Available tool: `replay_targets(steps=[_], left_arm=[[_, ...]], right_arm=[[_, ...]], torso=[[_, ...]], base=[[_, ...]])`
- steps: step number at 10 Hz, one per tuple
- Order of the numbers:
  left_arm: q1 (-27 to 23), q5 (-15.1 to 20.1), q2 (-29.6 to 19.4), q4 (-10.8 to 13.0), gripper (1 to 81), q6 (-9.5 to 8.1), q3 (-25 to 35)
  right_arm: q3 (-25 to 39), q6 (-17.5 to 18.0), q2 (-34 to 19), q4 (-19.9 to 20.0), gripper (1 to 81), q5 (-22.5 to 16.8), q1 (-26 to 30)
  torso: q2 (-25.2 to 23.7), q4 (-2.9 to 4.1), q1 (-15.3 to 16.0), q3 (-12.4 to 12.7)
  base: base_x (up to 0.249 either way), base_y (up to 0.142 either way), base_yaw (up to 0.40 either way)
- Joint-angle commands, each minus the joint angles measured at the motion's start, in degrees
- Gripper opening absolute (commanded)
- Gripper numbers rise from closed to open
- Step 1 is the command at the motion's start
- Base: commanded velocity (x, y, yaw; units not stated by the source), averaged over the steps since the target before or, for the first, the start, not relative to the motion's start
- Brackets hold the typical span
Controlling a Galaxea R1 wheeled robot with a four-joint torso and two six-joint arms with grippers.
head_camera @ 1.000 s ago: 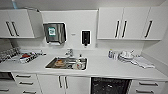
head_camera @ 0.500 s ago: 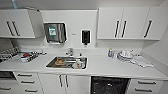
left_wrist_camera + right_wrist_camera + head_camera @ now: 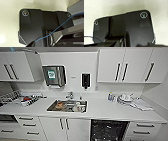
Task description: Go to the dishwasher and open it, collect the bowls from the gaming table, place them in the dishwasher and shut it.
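Head view faces a kitchen wall: the dishwasher (image 3: 109, 130) sits at about five o'clock, under the white counter (image 3: 105, 110), its dark racked interior exposed, so opening seems done. A sink (image 3: 67, 106) lies near the centre, with dishes (image 3: 124, 98) at three o'clock. Collecting the bowls, loading and closing remain. Whether either hand is open or holding anything, I cannot tell.

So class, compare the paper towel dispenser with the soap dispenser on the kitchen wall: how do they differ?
The paper towel dispenser is wide, boxy and shiny steel with a green label; the soap dispenser is narrow, upright and black. The paper towel dispenser hangs left of the sink, the soap dispenser right of it. Both are wall-mounted above the counter.
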Motion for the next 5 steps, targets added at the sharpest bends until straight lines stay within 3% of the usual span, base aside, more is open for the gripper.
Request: replay_targets(steps=[1,2,5], left_arm=[[-1.75,2.95,1.06,-0.1,81.1,0.22,-1.75],[-1.75,2.95,1.14,-0.1,81.1,0.22,-1.75],[-1.75,2.95,1.06,-0.1,81.1,0.22,-1.75]], right_arm=[[-0.14,0.12,-0.07,-0.39,81.1,-2.78,2.58],[-0.22,0.12,-0.16,-0.39,81.1,-2.69,2.41],[-0.22,0.12,-0.08,-0.48,81.1,-2.51,2.32]], torso=[[5.51,0.0,-3.54,0.0],[7.35,0.0,-4.74,2.33],[13.07,0.0,-8.41,3.98]], base=[[0.0,0.0,0.0],[0.0,0.0,0.0],[0.0,0.0,0.0]])
